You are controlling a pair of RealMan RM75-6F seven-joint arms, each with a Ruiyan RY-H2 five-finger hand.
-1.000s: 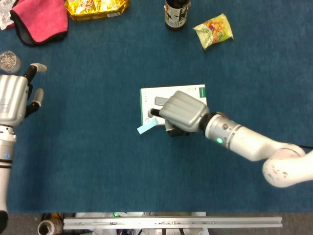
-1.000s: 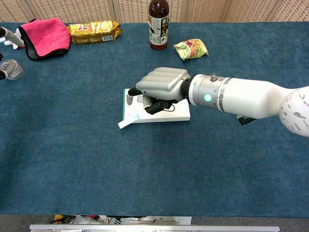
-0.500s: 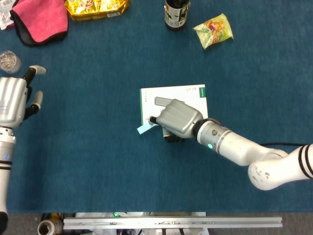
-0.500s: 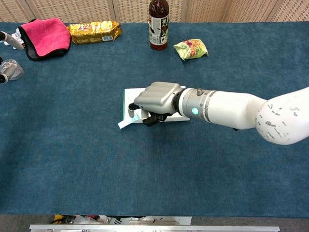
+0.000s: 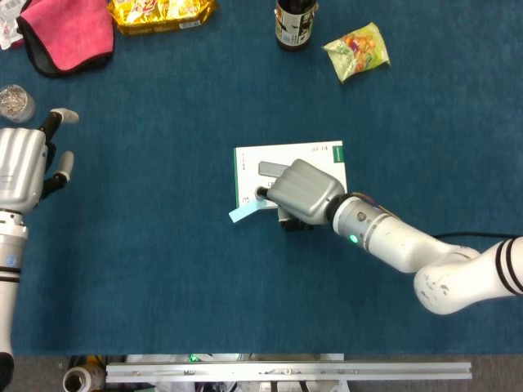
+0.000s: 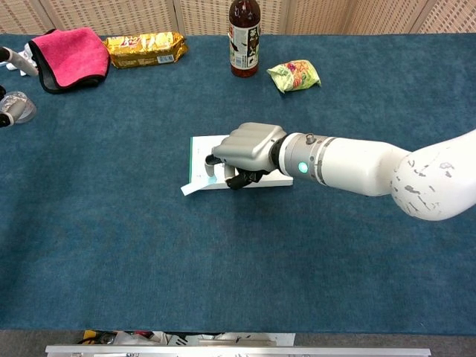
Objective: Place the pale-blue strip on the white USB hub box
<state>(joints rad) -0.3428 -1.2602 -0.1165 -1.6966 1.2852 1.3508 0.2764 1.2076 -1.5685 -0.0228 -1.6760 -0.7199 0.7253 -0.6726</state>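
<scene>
The white USB hub box (image 5: 315, 156) (image 6: 199, 152) lies flat mid-table, its lower half under my right hand (image 5: 301, 191) (image 6: 248, 148). The pale-blue strip (image 5: 241, 215) (image 6: 193, 187) sticks out past the box's near-left corner, its outer end over the blue cloth. My right hand's fingers are curled down over the strip's inner end and pinch it at the box edge. My left hand (image 5: 24, 167) hovers at the far left, fingers apart and holding nothing; in the chest view only two fingertips show.
Along the far edge are a pink cloth (image 5: 69, 28), a yellow snack pack (image 5: 159, 12), a dark bottle (image 5: 294, 23) and a small colourful packet (image 5: 357, 49). A clear plastic container (image 5: 15, 102) sits by my left hand.
My right hand dipped toward the box's near edge, then shifted slightly back over the box. The strip has stayed at the near-left corner. The left hand has barely moved.
</scene>
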